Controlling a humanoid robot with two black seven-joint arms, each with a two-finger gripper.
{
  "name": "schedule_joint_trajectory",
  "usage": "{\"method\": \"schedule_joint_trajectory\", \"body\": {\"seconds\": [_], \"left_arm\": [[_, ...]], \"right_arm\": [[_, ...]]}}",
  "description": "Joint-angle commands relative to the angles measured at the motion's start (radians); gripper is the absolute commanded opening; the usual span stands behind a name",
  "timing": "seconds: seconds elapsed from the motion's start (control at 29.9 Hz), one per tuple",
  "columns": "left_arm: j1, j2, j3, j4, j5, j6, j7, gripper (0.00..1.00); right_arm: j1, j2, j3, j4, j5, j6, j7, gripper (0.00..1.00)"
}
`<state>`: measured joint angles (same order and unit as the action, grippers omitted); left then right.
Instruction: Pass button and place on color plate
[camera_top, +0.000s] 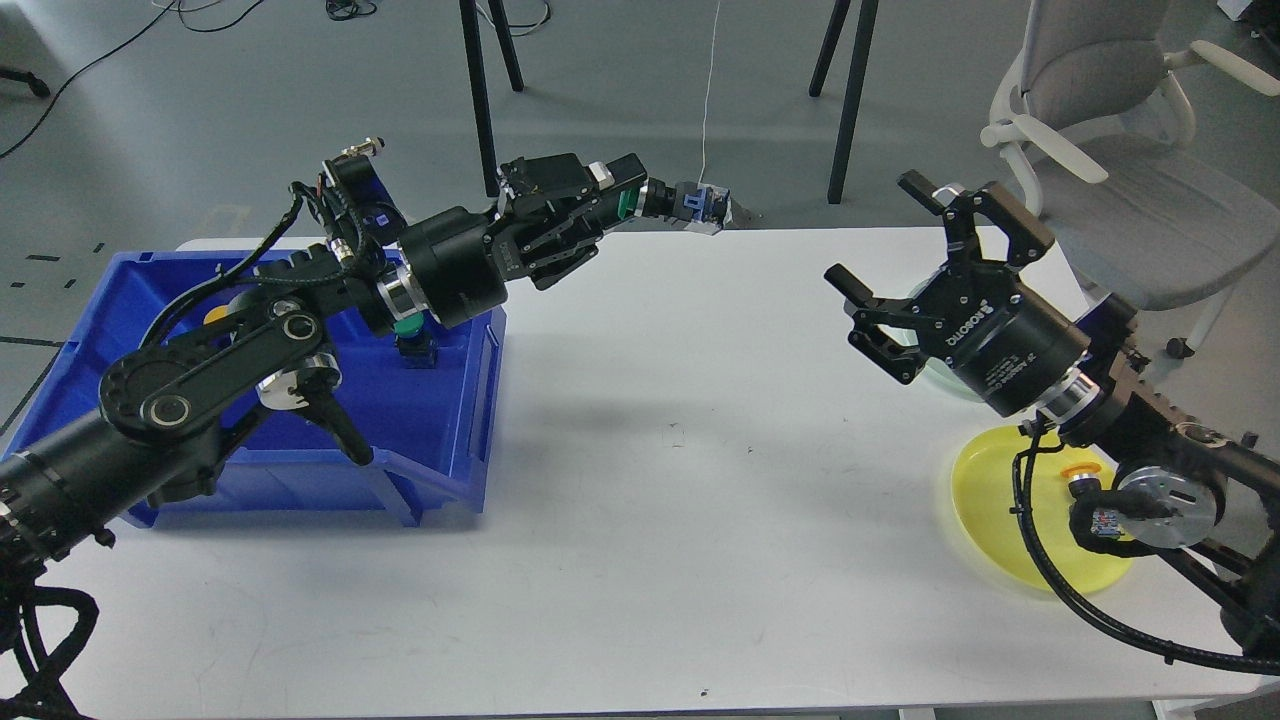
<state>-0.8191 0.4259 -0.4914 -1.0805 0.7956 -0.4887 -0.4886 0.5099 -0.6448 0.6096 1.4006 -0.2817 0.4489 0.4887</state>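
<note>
yellow plate partly hidden behind right arm; bin interior mostly hidden by left arm

Grey office chair behind white table; floor cables.

We are seeing even, bright overhead light casting soft arm shadows on the table; focus is staying sharp.

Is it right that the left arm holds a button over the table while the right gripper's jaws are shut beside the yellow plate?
Not quite. In the head view the left gripper does hold a button over the table, but the right gripper has its jaws spread wide open and empty, above the yellow plate.
</note>
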Motion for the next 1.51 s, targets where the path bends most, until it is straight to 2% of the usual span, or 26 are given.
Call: {"method": "schedule_joint_trajectory", "body": {"seconds": [0.0,0.1,0.17,0.33,0.6,1.17,1.47], "left_arm": [[0.003,-0.002,-0.001,0.001,0.001,0.0,0.0,0.16],[0.005,-0.004,-0.001,0.001,-0.001,0.0,0.0,0.16],[0.005,-0.004,-0.001,0.001,-0.001,0.0,0.0,0.16],[0.005,-0.004,-0.001,0.001,-0.001,0.0,0.0,0.16],[0.005,-0.004,-0.001,0.001,-0.001,0.0,0.0,0.16],[0.005,-0.002,0.002,-0.016,0.007,0.0,0.0,0.17],[0.001,-0.006,-0.004,-0.016,0.146,0.0,0.0,0.17]], "right_arm": [[0.033,0.066,-0.079,-0.006,-0.004,-0.051,0.0,0.95],[0.064,0.135,-0.105,-0.006,-0.017,-0.214,0.0,0.95],[0.091,0.166,-0.123,-0.005,-0.019,-0.278,0.0,0.95],[0.11,0.183,-0.125,0.0,0.004,-0.28,0.0,0.94],[0.099,0.225,-0.116,-0.002,0.173,-0.111,0.0,0.94],[0.104,0.269,-0.122,-0.051,0.262,-0.036,0.0,0.95],[0.098,0.254,-0.162,-0.049,0.312,0.04,0.0,0.95]]}}
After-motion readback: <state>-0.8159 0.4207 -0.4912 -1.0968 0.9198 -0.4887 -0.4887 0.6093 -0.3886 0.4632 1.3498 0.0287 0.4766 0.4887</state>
